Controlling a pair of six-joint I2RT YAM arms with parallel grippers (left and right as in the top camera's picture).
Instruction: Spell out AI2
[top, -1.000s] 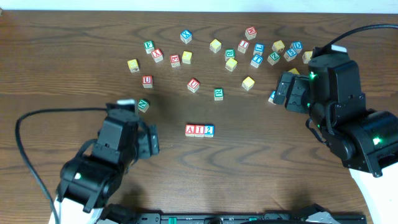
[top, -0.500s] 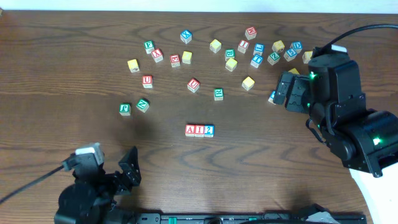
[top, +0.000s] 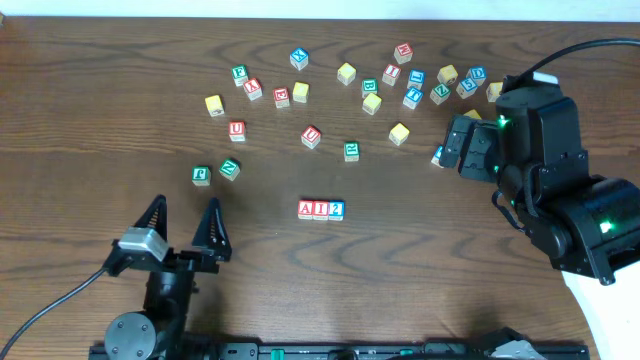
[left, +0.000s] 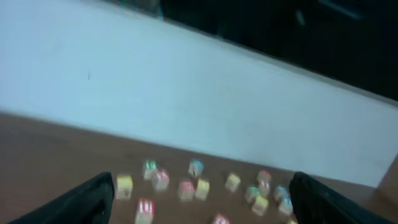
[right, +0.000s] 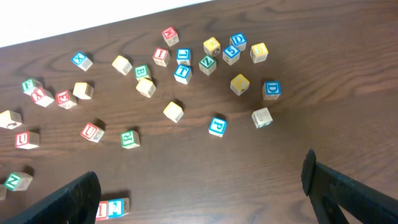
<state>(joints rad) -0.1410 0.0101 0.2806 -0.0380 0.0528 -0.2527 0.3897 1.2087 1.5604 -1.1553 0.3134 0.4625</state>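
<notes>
Swung round since a moment ago, my left hand (top: 185, 222) sits near-left of the AI2 row (top: 320, 209), fingers apart and empty. That row lies mid-worktop (top: 80, 80), its cubes touching. Beyond it are loose cubes (top: 311, 136). Far right of it, my right hand (top: 455, 148) gapes wide and holds nothing.

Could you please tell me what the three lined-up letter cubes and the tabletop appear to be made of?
The A cube, I cube and 2 cube look like pale wood with matte printed faces: light edges frame the red and blue print. The table looks like dark wood or wood-look laminate, judging by its flowing grain; which, I cannot tell.
</notes>
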